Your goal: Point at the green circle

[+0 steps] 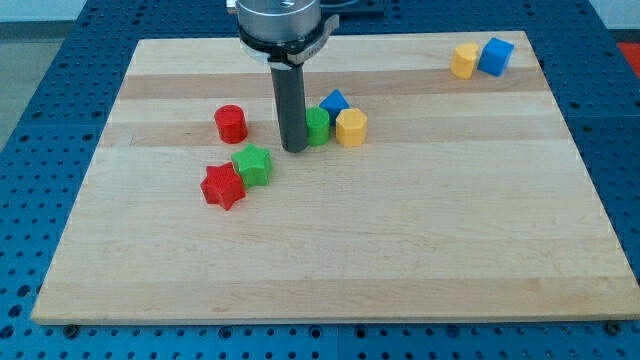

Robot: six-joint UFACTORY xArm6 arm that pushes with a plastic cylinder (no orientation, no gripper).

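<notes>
The green circle (318, 126) sits near the board's upper middle, partly hidden by my rod. My tip (294, 148) rests on the board right against the green circle's left side. A blue triangle-like block (334, 102) lies just above the green circle. A yellow hexagon (351, 127) touches its right side.
A red cylinder (231, 123) lies to the left of my tip. A green star (253, 164) and a red star (222, 186) lie below and to the left. A yellow block (464, 60) and a blue block (495, 56) sit at the wooden board's (400, 250) top right.
</notes>
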